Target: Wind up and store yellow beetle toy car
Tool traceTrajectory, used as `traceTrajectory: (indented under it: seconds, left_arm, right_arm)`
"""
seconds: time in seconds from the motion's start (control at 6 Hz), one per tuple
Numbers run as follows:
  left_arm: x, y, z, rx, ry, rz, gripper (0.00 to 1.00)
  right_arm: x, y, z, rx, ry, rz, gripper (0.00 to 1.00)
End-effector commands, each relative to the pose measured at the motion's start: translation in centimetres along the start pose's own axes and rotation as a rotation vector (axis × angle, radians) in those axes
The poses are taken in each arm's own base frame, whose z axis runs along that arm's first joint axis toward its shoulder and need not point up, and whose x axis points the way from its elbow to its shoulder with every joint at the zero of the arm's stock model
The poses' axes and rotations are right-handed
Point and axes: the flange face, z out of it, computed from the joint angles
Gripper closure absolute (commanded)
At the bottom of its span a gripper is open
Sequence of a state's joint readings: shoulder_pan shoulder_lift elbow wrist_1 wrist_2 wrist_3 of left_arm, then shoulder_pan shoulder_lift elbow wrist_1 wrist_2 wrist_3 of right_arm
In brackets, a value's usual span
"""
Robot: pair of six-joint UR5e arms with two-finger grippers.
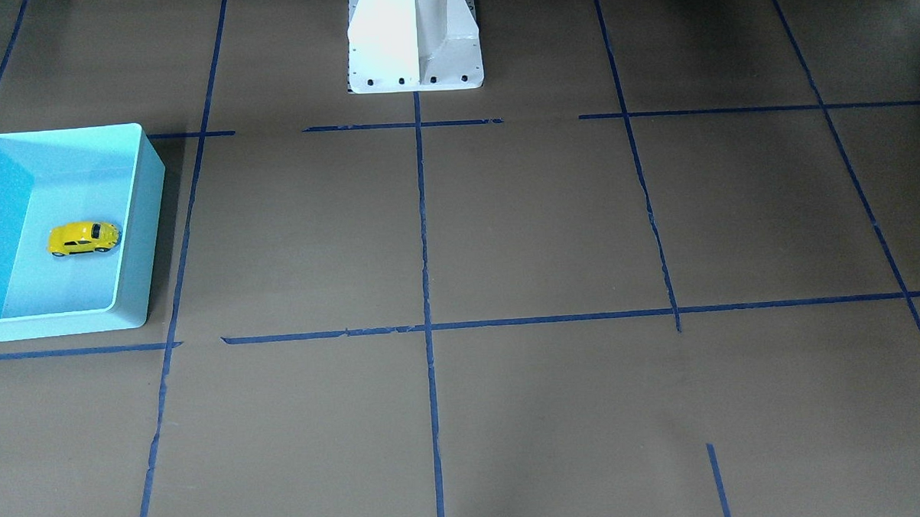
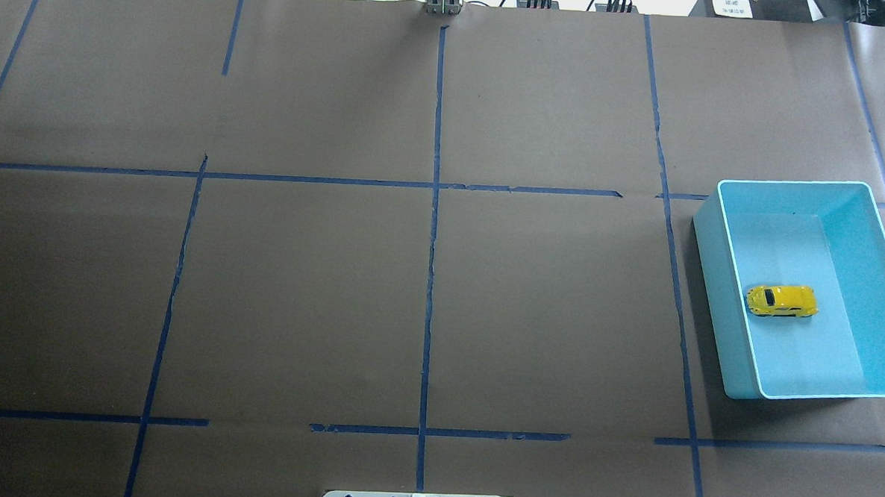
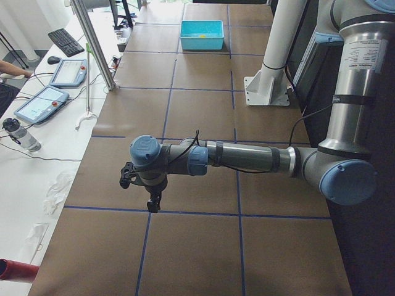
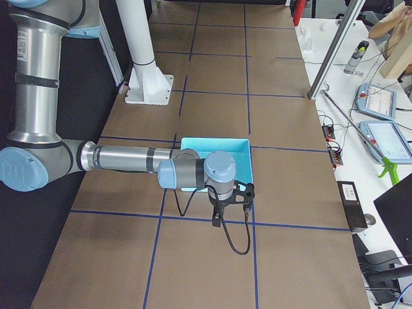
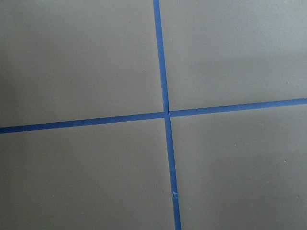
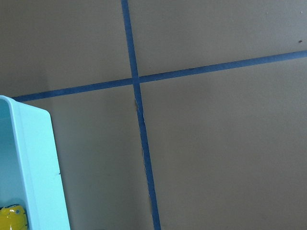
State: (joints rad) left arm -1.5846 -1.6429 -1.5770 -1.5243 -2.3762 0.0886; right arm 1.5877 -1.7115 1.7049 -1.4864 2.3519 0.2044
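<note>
Overhead exterior: whole car (image 2: 781, 301) in bin (image 2: 721, 290)

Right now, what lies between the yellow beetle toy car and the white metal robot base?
The turquoise plastic bin's wall, then brown paper crossed by blue tape, per the front-facing view.

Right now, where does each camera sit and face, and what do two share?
Front-facing: across table, facing robot; white base shows.
Overhead: behind robot, looking down; base edge.
Left: table end; left arm near.
Right: opposite end; right arm near.
Left wrist: down at tape; no body.
Right wrist: down at turquoise bin corner.
Shared: first two show yellow beetle toy car in bin.
</note>
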Motion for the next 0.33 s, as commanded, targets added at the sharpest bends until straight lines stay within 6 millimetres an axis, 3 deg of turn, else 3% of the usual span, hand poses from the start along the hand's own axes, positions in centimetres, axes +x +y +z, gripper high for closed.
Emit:
traceTrajectory:
  seconds: [0.0,0.17]
  left_arm:
    - [0.1,-0.16,-0.11,0.002,0.0,0.003,0.0]
    - [0.15,-0.16,-0.15,0.002,0.0,0.001,0.0]
  right_arm:
    - [-0.07,-0.05,-0.06,0.001,0.0,0.0,0.0]
    - [-0.18,0.0,-0.18,0.004,0.0,-0.004,0.0]
